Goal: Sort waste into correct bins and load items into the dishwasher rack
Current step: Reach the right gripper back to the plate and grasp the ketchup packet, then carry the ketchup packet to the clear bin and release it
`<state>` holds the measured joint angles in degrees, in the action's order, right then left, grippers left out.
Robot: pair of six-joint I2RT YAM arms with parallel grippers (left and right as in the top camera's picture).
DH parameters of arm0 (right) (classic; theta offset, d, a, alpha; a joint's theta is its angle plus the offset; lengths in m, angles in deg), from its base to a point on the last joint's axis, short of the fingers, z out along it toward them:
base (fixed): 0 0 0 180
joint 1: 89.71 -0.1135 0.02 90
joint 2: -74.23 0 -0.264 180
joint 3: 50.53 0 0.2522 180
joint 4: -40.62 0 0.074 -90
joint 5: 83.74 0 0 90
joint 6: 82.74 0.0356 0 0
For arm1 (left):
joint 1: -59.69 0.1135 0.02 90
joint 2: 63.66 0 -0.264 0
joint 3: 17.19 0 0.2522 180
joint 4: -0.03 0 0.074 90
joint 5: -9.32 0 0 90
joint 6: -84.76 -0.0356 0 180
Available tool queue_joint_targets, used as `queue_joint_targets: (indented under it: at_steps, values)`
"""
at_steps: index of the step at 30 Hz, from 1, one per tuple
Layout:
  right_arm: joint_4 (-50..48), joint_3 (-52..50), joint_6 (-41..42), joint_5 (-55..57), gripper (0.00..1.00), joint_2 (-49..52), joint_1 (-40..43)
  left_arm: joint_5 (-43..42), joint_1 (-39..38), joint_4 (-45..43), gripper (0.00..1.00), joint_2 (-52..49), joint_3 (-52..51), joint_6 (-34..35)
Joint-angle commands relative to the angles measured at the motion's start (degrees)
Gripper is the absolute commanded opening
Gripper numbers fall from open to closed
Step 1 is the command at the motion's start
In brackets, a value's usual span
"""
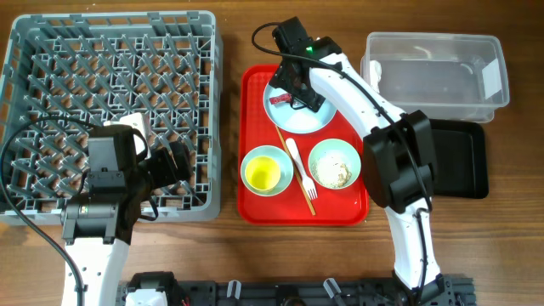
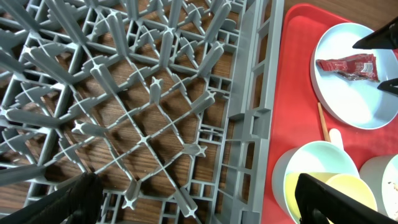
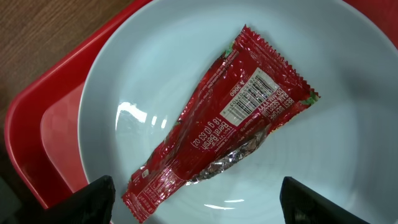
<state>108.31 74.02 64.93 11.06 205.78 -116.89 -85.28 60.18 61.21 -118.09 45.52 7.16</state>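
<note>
A red sachet wrapper (image 3: 230,124) lies on the pale blue plate (image 3: 155,74) at the back of the red tray (image 1: 255,85). My right gripper (image 3: 202,202) hangs just above the plate, open, with one finger on each side of the wrapper's near end and neither touching it. In the overhead view the right gripper (image 1: 291,95) hides most of the plate (image 1: 297,121). My left gripper (image 2: 193,196) is open and empty above the right edge of the grey dishwasher rack (image 2: 249,124). The clear tub (image 1: 433,64) and black tray (image 1: 463,157) stand at the right.
On the red tray, one bowl (image 1: 274,155) holds the yellow cup (image 1: 262,174), and another bowl (image 1: 334,163) holds rice and scraps. A white fork (image 1: 302,174) and a chopstick (image 1: 283,140) lie between the two bowls. The right arm reaches across the tray's back right.
</note>
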Motion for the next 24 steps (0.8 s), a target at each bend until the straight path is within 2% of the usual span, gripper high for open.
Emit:
queue_joint_targets:
  at_steps: [1,8,11,13,17,19,20,24]
  values:
    - [0.11,-0.66,0.98,1.27,0.85,2.80,0.02,-0.87,0.26,0.02,1.00,0.42,0.98,0.24]
    - [1.44,-0.66,0.87,1.29,0.82,4.28,0.02,-0.87,0.26,0.02,1.00,0.42,0.98,0.24]
    - [2.01,-0.66,0.85,1.29,0.75,4.63,0.02,-0.87,0.26,0.02,1.00,0.42,0.98,0.24]
    - [2.12,-0.66,0.83,1.25,0.66,4.63,0.02,-0.87,0.26,0.02,1.00,0.42,0.98,0.24]
    - [3.10,-0.59,-0.90,-0.96,0.25,4.61,0.04,-0.90,0.26,0.02,1.00,0.42,0.98,0.24]
    - [3.58,-0.55,-2.21,-1.66,0.11,4.28,0.35,-0.90,0.26,0.02,1.00,0.42,0.98,0.24]
    - [4.31,-0.52,-2.19,-1.77,0.06,3.67,0.61,-0.87,0.26,0.02,1.00,0.42,0.98,0.24]
    - [6.01,-0.50,-4.02,-1.77,0.04,0.81,1.73,-0.90,0.26,0.02,1.00,0.42,0.98,0.24]
